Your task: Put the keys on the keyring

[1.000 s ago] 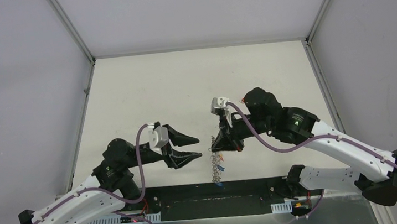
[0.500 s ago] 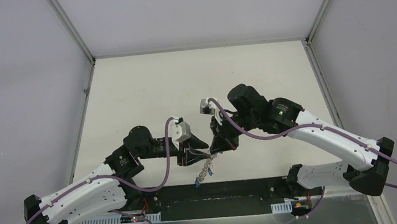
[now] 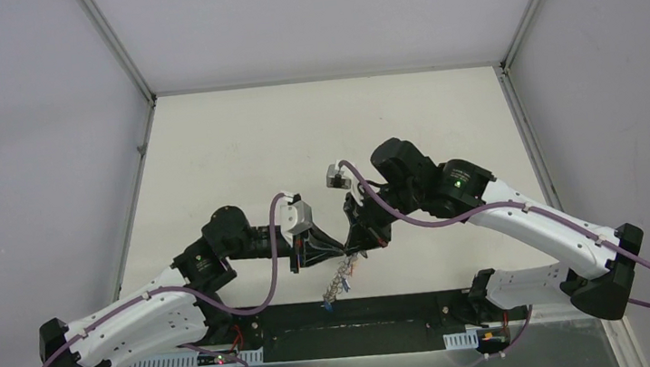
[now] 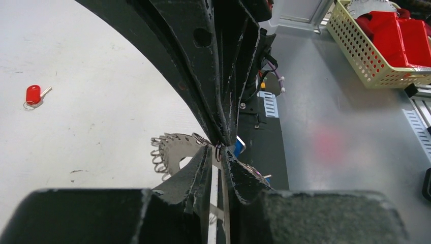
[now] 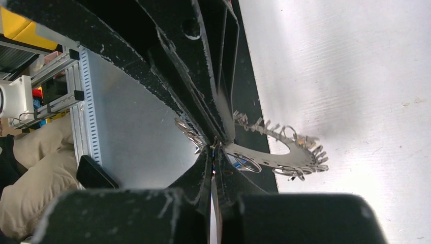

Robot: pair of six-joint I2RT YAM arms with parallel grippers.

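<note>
Right hand (image 5: 213,145) clamps keyring (image 5: 264,157); left hand (image 4: 219,147), narrow, seemingly pinches its loop; red key (image 4: 33,94) apart.

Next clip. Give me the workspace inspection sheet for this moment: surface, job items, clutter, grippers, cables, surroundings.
surface: white table, faint scuffs.
job's things: keyring held up between both grippers; red-tagged key lying alone on the table, not on the ring; blue tag by the ring, attachment unclear.
clutter: nothing seen.
grippers: right gripper shut on the keyring's rim; left gripper fingers nearly together at the rim, grip unclear.
cables: purple cables looped along both arms.
surroundings: grey walls; yellow basket of red parts off the table.
</note>
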